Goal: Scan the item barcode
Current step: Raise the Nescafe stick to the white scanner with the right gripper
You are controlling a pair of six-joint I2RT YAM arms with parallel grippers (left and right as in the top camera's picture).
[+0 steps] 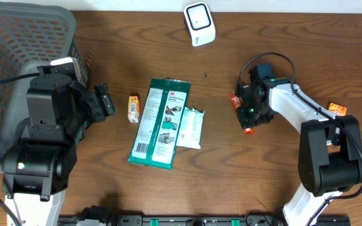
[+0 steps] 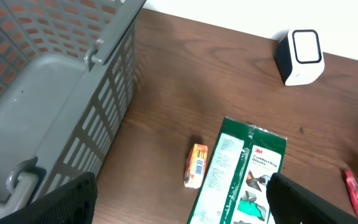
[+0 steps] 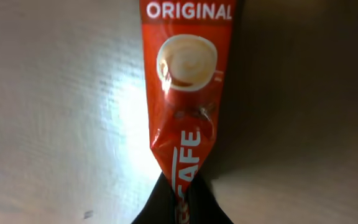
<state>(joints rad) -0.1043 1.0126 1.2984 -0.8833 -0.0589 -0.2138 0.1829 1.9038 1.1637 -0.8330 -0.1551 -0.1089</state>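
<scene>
Red coffee sachet (image 3: 182, 93) clamped around its middle in the closed right end effector (image 3: 180, 202), over the worktop (image 1: 244, 182), well apart from the scanner (image 1: 199, 24).
Narrow, glossy, crinkled near the clamp; "ORIGINAL" and a cup picture showing, no barcode visible on this face. Thin hold on limp foil: likely to droop, twist or slip, hiding the code from the scanner. Left end effector (image 2: 185, 208) spread wide, holding nothing.
</scene>
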